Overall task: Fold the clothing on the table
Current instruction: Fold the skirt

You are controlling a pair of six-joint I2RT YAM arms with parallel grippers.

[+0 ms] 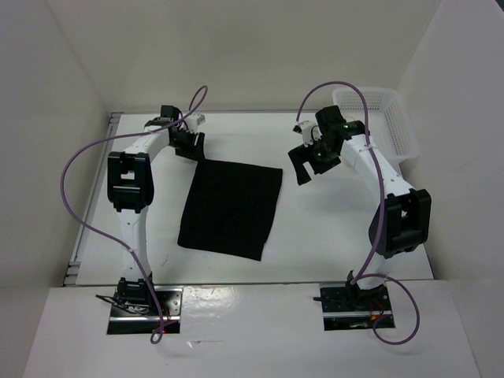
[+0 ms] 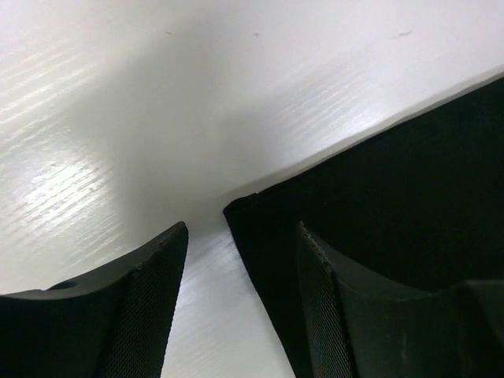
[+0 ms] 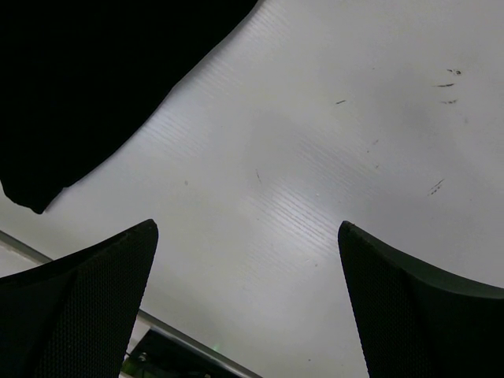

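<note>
The clothing [image 1: 228, 209] is a flat black rectangle lying in the middle of the white table [image 1: 323, 236]. My left gripper [image 1: 189, 150] is down at its far-left corner. In the left wrist view the left gripper [image 2: 242, 228] is open and straddles that corner of the clothing [image 2: 378, 181]: one finger is over bare table, the other finger [image 2: 331, 315] over the fabric. My right gripper [image 1: 309, 164] hovers wide open above the table, just right of the far-right corner. The right wrist view shows the right gripper [image 3: 246, 227] with only table [image 3: 354, 118] between its fingers and the clothing [image 3: 94, 79] at upper left.
A white mesh basket [image 1: 378, 118] stands at the back right corner. A thin metal rail [image 1: 93, 197] runs along the table's left edge. White walls enclose the back and sides. Purple cables loop from both arms.
</note>
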